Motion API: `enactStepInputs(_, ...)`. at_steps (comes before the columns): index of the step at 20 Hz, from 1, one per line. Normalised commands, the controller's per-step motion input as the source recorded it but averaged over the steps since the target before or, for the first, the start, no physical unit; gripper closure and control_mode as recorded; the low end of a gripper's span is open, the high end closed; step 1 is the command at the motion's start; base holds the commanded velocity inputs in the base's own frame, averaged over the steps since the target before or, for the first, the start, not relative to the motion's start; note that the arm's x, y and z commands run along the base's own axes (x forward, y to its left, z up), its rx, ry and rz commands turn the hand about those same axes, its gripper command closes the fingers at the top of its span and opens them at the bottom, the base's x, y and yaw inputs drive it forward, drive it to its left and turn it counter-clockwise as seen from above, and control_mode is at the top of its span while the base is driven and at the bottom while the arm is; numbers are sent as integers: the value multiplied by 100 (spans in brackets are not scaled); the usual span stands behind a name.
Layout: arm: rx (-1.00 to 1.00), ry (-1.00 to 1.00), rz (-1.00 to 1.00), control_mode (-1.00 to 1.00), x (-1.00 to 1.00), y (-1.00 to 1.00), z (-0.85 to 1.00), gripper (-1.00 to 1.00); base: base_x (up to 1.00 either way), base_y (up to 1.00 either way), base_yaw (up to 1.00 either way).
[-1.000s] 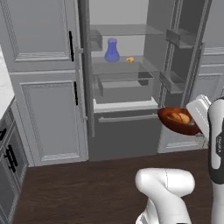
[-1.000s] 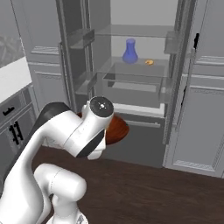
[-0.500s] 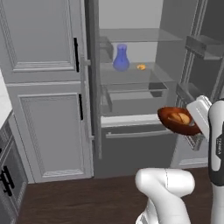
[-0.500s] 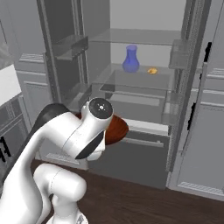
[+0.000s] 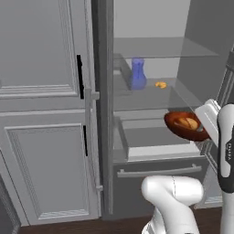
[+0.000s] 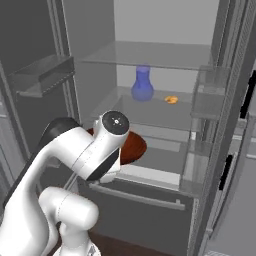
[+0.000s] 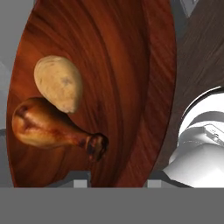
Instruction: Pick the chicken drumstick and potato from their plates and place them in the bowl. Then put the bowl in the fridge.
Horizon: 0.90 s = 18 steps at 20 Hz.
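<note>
Hand view — glossy wooden bowl (image 7: 131, 87), perhaps gripped.

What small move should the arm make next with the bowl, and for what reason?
Probably carry the bowl forward into the open fridge and lower it onto a shelf. The potato and the chicken drumstick already lie inside it, and the bowl hangs in front of the shelves, not yet resting on any.
</note>
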Motion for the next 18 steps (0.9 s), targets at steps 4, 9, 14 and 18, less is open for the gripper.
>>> enactStepInputs(4,0,0,0,100,0,0,0,100,99,5,1)
enactStepInputs(9,0,0,0,100,0,0,0,100,81,0,0)
enactStepInputs(14,-2,-7,0,-100,19,0,-3,100,23,0,0)
enactStepInputs(18,-8,-15,0,-100,83,0,-44,100,0,0,0)
